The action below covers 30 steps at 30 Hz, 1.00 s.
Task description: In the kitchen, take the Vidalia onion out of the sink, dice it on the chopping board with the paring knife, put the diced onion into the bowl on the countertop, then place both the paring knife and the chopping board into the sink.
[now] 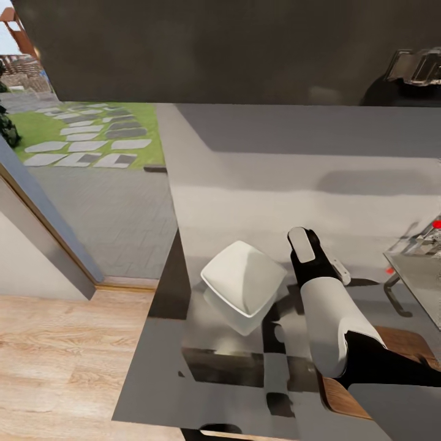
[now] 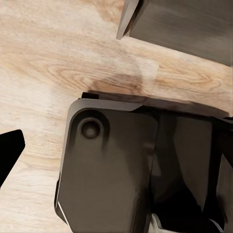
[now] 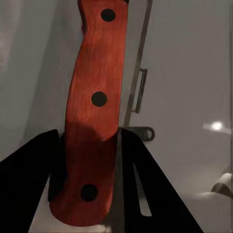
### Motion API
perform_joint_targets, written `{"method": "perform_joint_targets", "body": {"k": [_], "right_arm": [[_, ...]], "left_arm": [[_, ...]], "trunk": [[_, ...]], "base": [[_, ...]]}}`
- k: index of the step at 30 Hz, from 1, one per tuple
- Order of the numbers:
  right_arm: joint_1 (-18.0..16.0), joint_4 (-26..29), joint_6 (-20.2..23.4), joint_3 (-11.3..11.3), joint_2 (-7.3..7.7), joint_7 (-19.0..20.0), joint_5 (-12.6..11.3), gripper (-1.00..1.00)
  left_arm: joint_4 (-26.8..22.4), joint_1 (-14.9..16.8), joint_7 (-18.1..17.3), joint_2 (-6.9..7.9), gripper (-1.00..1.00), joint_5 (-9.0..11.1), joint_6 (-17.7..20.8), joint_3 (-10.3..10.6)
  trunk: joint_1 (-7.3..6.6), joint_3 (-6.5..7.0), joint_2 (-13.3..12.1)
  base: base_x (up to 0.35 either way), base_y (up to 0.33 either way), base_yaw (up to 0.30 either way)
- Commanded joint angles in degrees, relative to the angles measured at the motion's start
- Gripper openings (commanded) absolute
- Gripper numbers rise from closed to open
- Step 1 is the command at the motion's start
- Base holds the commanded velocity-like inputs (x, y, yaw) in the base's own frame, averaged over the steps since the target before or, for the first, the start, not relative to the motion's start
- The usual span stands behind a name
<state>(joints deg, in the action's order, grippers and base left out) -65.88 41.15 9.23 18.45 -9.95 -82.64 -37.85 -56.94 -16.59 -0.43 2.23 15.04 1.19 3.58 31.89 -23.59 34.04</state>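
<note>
Between the black fingers of the right tool (image 3: 92, 194) sits the clamped red-handled paring knife (image 3: 94, 111); white squarish bowl (image 1: 244, 285) looks empty, so dicing remains.

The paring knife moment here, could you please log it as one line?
right tool: shut on paring knife | bowl: on countertop, looks empty | chopping board: beside bowl, partly under right arm

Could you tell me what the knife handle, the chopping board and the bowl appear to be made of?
The paring knife handle looks like red-stained wood: faint grain, three dark rivets, matte. It sits between the right gripper fingers. The chopping board seems to be brown wood with visible grain. The bowl looks like smooth white ceramic or plastic; the render leaves that open.
</note>
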Motion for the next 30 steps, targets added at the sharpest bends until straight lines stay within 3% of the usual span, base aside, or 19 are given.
{"method": "perform_joint_targets", "body": {"k": [1,13,18,27,30], "right_arm": [[-0.04,0.14,0.53,0.18,-0.05,-0.17,-0.03,-1.0],[-0.05,0.35,0.61,-0.48,-0.05,-0.15,-0.03,-1.0],[-0.05,3.43,0.72,-3.4,-0.05,-0.21,-0.03,-1.0],[-0.04,7.82,4.51,-5.32,-0.05,-0.27,0.01,-1.0],[-0.04,9.8,5.49,-8.49,-0.05,-0.24,0.04,-1.0]], "left_arm": [[-0.1,-0.02,-0.05,0.05,1.0,0.6,0.13,0.11],[-0.1,-0.02,-0.04,0.05,1.0,0.6,0.13,0.11],[-0.1,-0.02,-0.06,0.05,1.0,0.6,0.13,0.11],[-0.1,-0.02,-0.03,0.05,1.0,0.6,0.13,0.11],[-0.1,-0.02,-0.02,0.05,1.0,0.6,0.13,0.11]], "trunk": [[0.03,0.03,0.07],[0.03,1.12,0.07],[0.03,1.58,0.07],[0.03,2.4,0.07],[0.03,2.67,0.07]], "base": [[0.0,0.0,-0.073],[0.0,0.0,-0.038],[0.0,0.0,0.0],[0.0,0.0,0.0],[0.0,0.0,0.0]]}}
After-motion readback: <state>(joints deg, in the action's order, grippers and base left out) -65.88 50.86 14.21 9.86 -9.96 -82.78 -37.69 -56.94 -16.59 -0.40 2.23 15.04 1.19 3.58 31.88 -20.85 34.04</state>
